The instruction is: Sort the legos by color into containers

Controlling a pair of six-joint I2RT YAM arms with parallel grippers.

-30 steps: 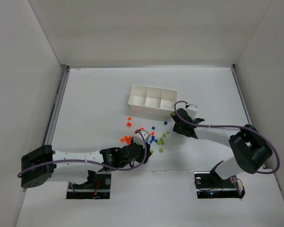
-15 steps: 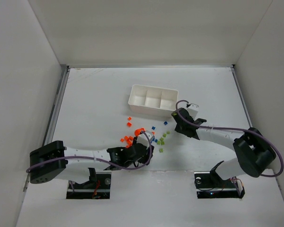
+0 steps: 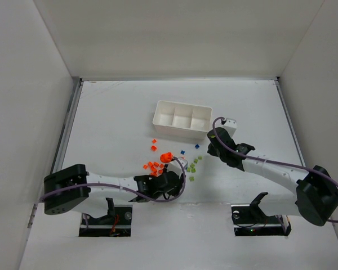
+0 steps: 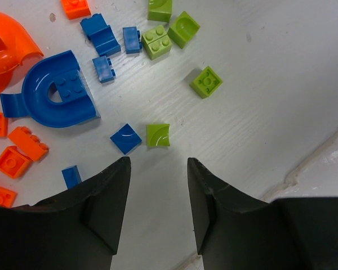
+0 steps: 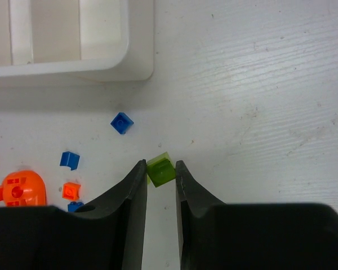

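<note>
The right tool is closed to a narrow gap on a lime green brick, with one finger pressed against each side of it. The brick is clear of the worktop. The tool hangs near a corner of the white tray, and a small blue brick lies between the two. Seen from above, the tray stands beyond the arms with its three compartments side by side, and the loose bricks lie scattered on the worktop on its near side, between the two arms. The left tool is partly open with nothing between its fingers, poised low over that scatter. Just beyond its tips lie a blue tile and a lime green tile, just beside each other. Farther on and to the left sits the large blue arch piece, just beside the large orange curved piece. Small orange bricks lie at the left edge of that view, near the arch.
</note>
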